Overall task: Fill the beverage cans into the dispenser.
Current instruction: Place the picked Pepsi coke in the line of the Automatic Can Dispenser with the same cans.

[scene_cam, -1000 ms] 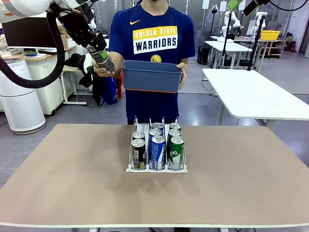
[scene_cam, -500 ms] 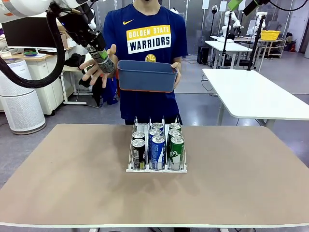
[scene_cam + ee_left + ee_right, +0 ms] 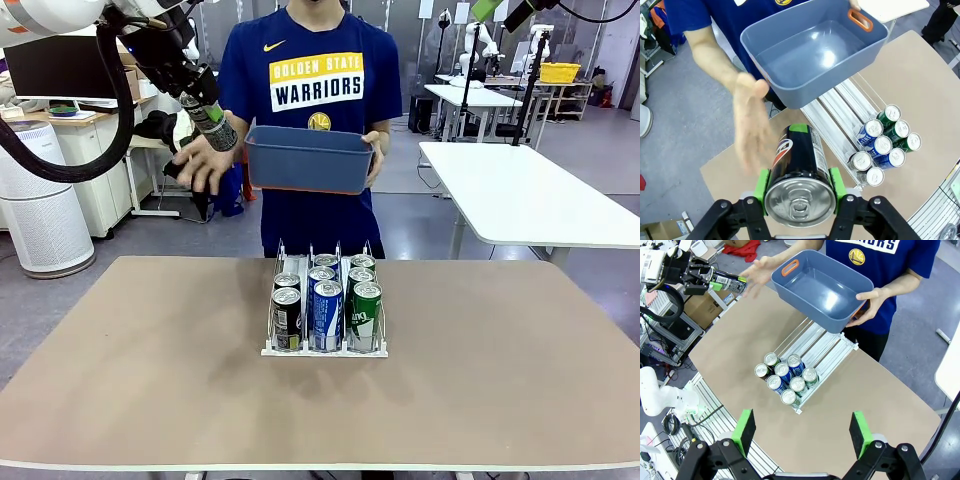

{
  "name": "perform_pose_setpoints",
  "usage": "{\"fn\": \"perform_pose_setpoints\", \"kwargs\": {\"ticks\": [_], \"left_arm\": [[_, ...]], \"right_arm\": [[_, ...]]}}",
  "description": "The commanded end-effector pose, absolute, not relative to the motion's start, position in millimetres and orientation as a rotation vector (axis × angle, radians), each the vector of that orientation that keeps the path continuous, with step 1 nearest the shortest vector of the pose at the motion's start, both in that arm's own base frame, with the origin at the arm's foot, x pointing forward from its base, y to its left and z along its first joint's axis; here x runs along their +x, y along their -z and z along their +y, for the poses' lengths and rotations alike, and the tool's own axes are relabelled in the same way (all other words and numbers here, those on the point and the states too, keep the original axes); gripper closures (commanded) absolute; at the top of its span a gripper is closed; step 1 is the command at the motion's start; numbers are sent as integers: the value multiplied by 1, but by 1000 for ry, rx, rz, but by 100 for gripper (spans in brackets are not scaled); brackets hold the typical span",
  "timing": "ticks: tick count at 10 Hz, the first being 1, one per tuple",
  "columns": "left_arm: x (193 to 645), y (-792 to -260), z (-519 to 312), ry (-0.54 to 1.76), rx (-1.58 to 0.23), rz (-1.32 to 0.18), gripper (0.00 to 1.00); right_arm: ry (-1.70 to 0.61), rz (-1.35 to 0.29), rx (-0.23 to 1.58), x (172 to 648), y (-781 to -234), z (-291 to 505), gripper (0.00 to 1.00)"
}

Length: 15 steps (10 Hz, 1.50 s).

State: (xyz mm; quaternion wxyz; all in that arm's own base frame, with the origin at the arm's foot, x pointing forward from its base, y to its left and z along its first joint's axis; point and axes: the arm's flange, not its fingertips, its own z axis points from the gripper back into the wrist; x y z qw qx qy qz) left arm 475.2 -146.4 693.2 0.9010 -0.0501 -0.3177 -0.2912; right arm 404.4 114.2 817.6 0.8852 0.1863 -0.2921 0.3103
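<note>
Left gripper (image 3: 799, 200) pinches a dark grey drink can (image 3: 801, 170) above-left of the white wire dispenser (image 3: 325, 345); right gripper (image 3: 802, 440) spread. Next, probably lower it into a lane

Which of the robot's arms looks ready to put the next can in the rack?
Probably the left: its claw already grips a dark can. The right claw hangs open over the table.

A person's hand (image 3: 203, 160) and blue-grey bin (image 3: 308, 158) crowd the air at 12 o'clock above the dispenser (image 3: 325, 345); tabletop (image 3: 130, 370) at 3 and 9 o'clock lies open.
</note>
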Motion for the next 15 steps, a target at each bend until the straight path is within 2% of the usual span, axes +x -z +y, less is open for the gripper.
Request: {"fn": "perform_pose_setpoints", "kwargs": {"ticks": [1, 4, 5, 9, 11, 14, 15], "left_arm": [[475, -696, -144, 612, -98, -668, 79], [475, -696, -144, 612, -98, -668, 79], [475, -693, -146, 602, -104, -657, 42], [429, -675, -201, 493, -75, -584, 42], [413, -656, -226, 339, -28, -555, 42], [402, -643, -241, 419, -88, -503, 42], [406, -642, -242, 376, -69, -518, 42]], "right_arm": [[-645, -608, 387, 404, -818, 114, 0], [-645, -608, 387, 404, -818, 114, 0], [-645, -608, 387, 404, -818, 114, 0], [-645, -608, 387, 404, -818, 114, 0], [-645, -608, 387, 404, -818, 114, 0], [-645, -608, 387, 404, -818, 114, 0], [-645, -608, 387, 404, -818, 114, 0]]}}
